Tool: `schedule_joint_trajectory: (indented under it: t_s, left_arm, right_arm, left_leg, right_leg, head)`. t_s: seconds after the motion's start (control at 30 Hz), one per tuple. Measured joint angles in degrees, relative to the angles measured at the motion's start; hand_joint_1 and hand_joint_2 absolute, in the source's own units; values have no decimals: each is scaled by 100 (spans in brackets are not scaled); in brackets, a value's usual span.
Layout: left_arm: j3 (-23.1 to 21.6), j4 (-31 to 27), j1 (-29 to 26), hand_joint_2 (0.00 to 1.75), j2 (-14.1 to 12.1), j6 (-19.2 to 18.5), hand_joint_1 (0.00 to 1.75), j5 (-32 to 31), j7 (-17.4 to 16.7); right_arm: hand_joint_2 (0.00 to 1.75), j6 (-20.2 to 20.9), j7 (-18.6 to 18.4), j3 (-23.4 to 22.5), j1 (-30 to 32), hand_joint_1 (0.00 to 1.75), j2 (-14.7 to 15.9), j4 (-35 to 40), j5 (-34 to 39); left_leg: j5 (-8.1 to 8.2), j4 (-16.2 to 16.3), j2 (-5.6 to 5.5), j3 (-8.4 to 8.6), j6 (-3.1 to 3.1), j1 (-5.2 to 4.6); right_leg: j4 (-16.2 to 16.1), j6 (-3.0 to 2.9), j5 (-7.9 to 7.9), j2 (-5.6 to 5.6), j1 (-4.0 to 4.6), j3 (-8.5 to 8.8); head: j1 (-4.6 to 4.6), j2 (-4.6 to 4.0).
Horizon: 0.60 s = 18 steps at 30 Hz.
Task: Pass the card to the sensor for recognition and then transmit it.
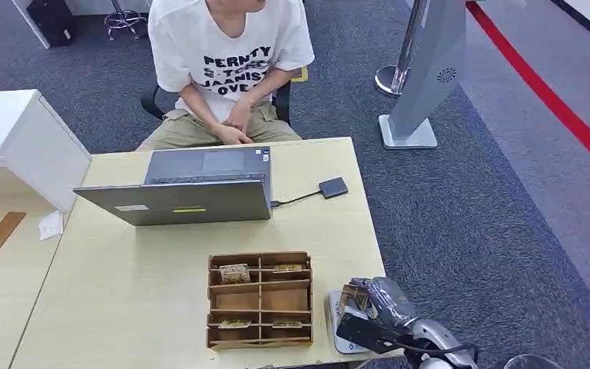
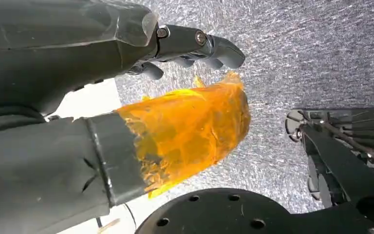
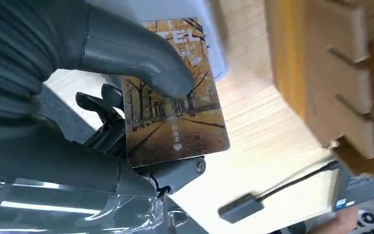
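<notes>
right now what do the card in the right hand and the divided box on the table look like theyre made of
The card in the right hand looks like glossy plastic: thin, rigid, rounded corners, a printed autumn tree scene with a slight sheen. The divided box looks like thin unpainted wood or fibreboard: brown matte panels joined by slotted tabs. I can't tell which.

1. The right hand (image 1: 376, 307), at the lower right of the head view, is dark grey under a clear glossy wrap, on a silver forearm (image 1: 442, 342) with a thin black cable along it.
2. In the right wrist view its cover is grey and ribbed, the thumb (image 3: 136, 58) thick and smooth, with a screw at a lower hinge.
3. The left hand (image 2: 126, 97) has dark fingers (image 2: 214, 48) with silver screws; its thumb tip is wrapped in crinkled orange tape (image 2: 195, 126).
</notes>
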State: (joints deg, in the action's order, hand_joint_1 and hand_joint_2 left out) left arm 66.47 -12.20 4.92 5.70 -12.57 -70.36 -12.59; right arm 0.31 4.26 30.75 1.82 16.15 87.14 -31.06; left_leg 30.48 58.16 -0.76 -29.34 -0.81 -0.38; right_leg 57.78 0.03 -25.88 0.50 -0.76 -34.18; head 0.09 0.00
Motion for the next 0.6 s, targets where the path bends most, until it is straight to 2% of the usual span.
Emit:
schedule_joint_trajectory:
  t_s: [0.43, 0.53, 0.6]
  left_arm:
    - [79, 0, -22, 0, 2, 18, 0, 59, -7]
    - [83, 0, -29, 0, 2, 31, 0, 86, -11]
    - [90, 0, -37, 0, 9, 68, 0, 116, -13]
  right_arm:
    - [175, 74, -118, 236, -127, 175, -245, -17, -24]
    - [175, -9, -153, 262, -125, 175, -284, -7, 2]
    - [175, -224, -164, 269, -118, 175, -360, 15, 26]
  left_leg:
    - [0, 0, -2, -3, 0, 0]
    - [0, 0, -2, -2, 0, 0]
    - [0, 0, -2, -2, 0, 0]
  right_leg:
    - [0, 0, 0, -1, 0, -1]
    - [0, 0, 0, -1, 0, -1]
    - [0, 0, 0, -1, 0, -2]
  head:
    - [0, 0]
    - [0, 0]
    - [0, 0]
